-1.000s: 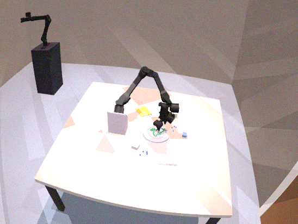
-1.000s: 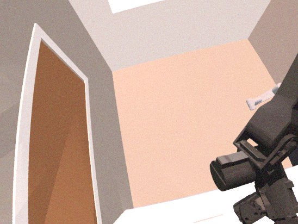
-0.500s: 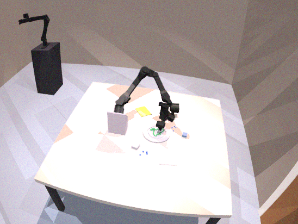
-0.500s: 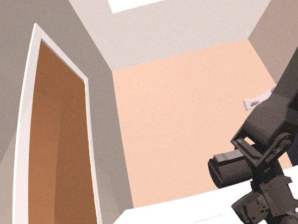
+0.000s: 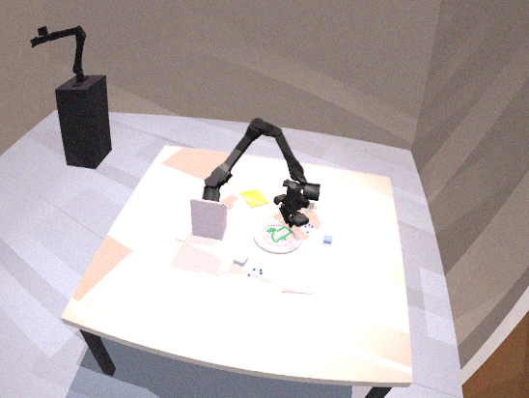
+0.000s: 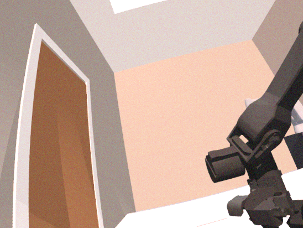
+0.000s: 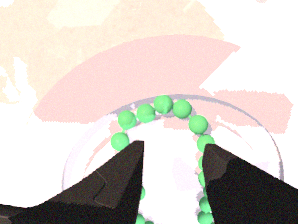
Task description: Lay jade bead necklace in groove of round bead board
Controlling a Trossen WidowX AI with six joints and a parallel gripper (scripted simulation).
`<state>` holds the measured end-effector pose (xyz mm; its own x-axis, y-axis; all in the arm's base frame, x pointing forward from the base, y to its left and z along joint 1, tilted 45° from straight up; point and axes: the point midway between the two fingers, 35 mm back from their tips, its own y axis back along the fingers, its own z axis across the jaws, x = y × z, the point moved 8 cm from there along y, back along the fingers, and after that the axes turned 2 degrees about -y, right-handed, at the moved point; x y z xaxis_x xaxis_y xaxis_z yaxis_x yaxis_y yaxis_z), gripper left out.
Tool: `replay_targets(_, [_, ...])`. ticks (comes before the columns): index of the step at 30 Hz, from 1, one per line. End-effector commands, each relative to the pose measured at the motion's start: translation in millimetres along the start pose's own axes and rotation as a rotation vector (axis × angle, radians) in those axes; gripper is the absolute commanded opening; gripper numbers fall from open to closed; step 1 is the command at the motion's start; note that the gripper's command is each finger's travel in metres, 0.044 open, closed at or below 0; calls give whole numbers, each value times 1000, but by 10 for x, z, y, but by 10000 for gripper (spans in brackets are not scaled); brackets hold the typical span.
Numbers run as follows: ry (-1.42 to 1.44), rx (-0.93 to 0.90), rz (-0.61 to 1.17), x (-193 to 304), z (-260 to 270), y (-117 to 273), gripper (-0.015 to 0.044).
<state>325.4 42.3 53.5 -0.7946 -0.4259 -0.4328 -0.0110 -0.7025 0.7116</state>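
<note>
The jade bead necklace (image 5: 271, 231) (image 7: 163, 104) lies as an irregular loop of green beads on the round bead board (image 5: 278, 251) (image 7: 281, 160), a pale disc. In the top view its outline is bent inward; in the wrist view an arc of beads runs near the board's far rim and down behind the right finger. My gripper (image 5: 295, 224) (image 7: 173, 152) is partly open over the board's edge, with no bead held between the fingertips. Beads show beyond the tips and beside both fingers. The fingers hide part of the necklace. The exterior view shows only the arm and gripper body.
A grey upright block (image 5: 208, 219) stands left of the board. A yellow square (image 5: 254, 197) lies behind it. A small blue block (image 5: 327, 240) is to the right, a small grey block (image 5: 240, 261) front left. Small blue dots and a thin pale bar (image 5: 297, 291) lie in front.
</note>
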Motion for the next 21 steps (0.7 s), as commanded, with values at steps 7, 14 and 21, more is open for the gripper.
replay_targets(7, [696,6,0,-34,-133,136,120])
replay_targets(14, [696,6,0,-34,-133,136,120])
replay_targets(21, [696,6,-1,-34,-134,-11,120])
